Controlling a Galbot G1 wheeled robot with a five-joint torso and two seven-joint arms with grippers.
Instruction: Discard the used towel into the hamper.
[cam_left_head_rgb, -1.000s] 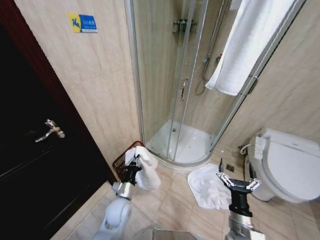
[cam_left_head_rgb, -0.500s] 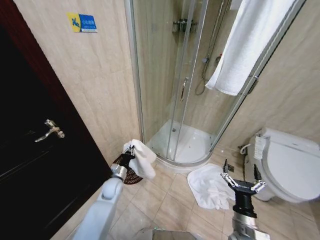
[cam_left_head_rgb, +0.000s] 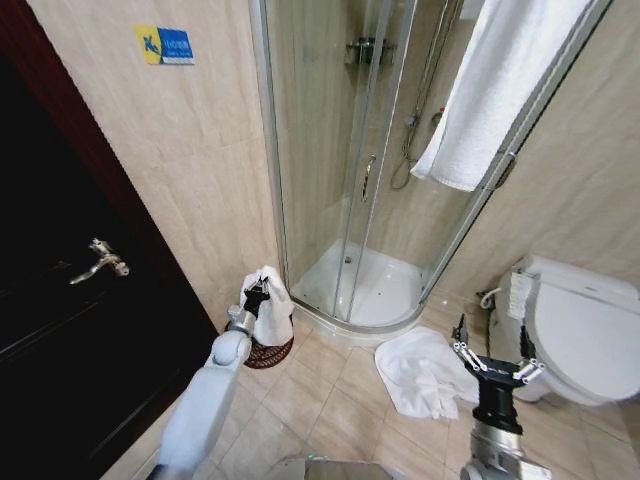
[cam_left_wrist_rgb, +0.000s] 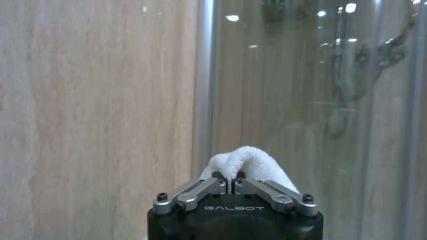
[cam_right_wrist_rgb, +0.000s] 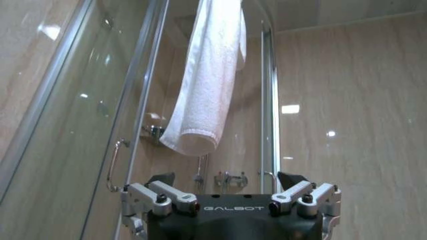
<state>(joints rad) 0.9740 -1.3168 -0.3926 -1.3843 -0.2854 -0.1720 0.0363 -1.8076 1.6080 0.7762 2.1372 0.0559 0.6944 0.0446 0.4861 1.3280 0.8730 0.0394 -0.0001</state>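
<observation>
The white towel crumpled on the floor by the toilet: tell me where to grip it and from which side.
Grip a raised fold near the middle of the floor towel, coming straight down from above. It lies flat and crumpled on the tiles, so only its ridges offer something to pinch. The open right tool hovers beside it.

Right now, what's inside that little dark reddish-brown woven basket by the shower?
The dark reddish-brown woven basket holds the lower end of a white towel, pinched at its top by the left gripper. The towel covers the basket's inside, so anything beneath is hidden.
</observation>
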